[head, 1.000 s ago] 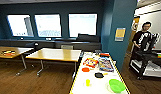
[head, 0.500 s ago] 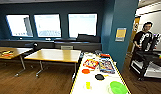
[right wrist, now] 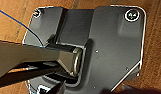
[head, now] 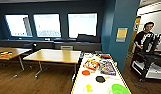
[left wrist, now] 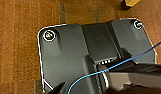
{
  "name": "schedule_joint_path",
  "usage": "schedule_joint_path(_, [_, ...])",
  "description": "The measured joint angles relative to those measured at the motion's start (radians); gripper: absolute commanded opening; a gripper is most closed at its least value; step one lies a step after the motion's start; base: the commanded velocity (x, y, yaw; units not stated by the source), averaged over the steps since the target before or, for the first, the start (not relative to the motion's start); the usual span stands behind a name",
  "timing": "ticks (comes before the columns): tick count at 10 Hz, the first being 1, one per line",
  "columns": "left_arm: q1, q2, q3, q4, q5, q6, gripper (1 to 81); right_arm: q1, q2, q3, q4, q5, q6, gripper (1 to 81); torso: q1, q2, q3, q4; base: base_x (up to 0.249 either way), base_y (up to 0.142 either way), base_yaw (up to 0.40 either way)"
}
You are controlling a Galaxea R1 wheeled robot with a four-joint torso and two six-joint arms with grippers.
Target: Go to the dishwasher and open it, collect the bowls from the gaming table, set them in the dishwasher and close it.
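Observation:
The gaming table (head: 77,80), white-topped with a yellow rim, runs away from me at the lower centre-right of the head view. On its near end a wide lime-green bowl (head: 120,88) lies to the right. A much smaller yellow bowl (head: 88,88) sits to its left. The dishwasher is out of view. Both wrist views look down on the robot's own dark plate over a brown wooden floor (left wrist: 18,50).
An orange disc (head: 85,72), a black disc (head: 100,79) and colourful boxes (head: 107,67) also lie on the gaming table. Wooden tables (head: 54,55) stand to the left. A teal pillar (head: 121,32) rises on the right, with a person (head: 144,37) at a black cart (head: 148,63) beyond it.
The head picture has spread outward slightly, so the camera has moved a little. The bowls and the other things on the table have not moved.

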Motion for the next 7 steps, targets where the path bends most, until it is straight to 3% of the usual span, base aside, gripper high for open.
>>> schedule_joint_path(3, [0.0, 0.0, 0.0, 0.0, 0.0, 0.0, 81.1, 0.0, 0.001, 0.0, 0.0, 0.0, 0.0, 81.1, 0.0, 0.0, 0.0, 0.0, 0.078, 0.0, 0.0])
schedule_joint_path(7, [-0.003, 0.0, 0.0, 0.0, -0.001, 0.0, 81.1, 0.0, 0.008, 0.0, 0.001, 0.003, 0.001, 81.1, 0.0, 0.0, 0.0, 0.0, 0.0, 0.0, 0.0])
